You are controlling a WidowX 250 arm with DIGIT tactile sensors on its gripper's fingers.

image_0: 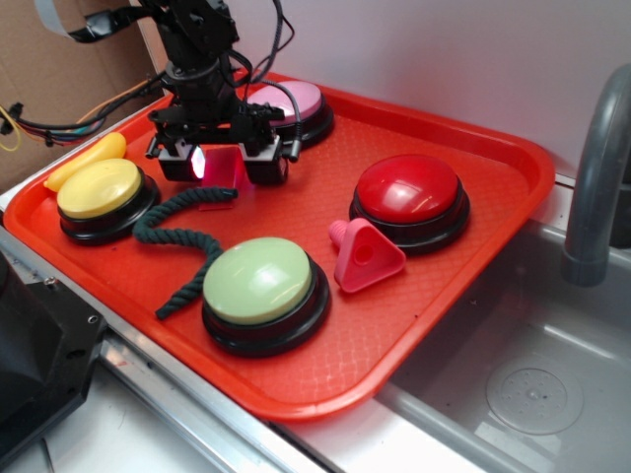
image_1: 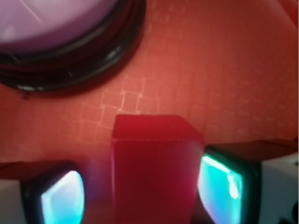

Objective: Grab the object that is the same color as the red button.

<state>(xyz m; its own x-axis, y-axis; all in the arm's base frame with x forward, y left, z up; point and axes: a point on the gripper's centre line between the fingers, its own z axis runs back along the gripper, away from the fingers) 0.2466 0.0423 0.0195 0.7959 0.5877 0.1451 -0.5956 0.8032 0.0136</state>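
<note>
Closing in on the red block [image_0: 225, 166]: gripper [image_0: 219, 163] is down at tray [image_0: 434, 296] level, one finger either side of the block. Wrist view shows the block [image_1: 154, 172] in the gap between the two glowing pads [image_1: 63, 198]. Right pad looks to touch the block's side; left pad shows a clear gap, so no contact there. The fingers are not clamped, only bracketing it. They stand more than block-width apart, nothing else between them.

Block sits on the tray toward the back left, in front of the pink button [image_0: 296, 103], right of the yellow button [image_0: 99, 192], just behind the end of the dark rope [image_0: 182, 241]. Appears to rest on the tray, not lifted.

Red button [image_0: 409, 192] is well apart on the right, untouched. Pink triangle [image_0: 367, 256] with a hole lies just in front of it, beside the green button [image_0: 261, 286]. That's the decoy, and the arm is nowhere near it. Yellow banana-shaped piece [image_0: 84, 158] lies at the tray's left edge behind the yellow button.

Progress judgement: colour match done, right object picked, approach and descent done, fingers aligned. Left: get a firm squeeze on both sides, then lift clear of the tray. Rope end lies close to the fingers but doesn't look caught. Roughly two-thirds through.
</note>
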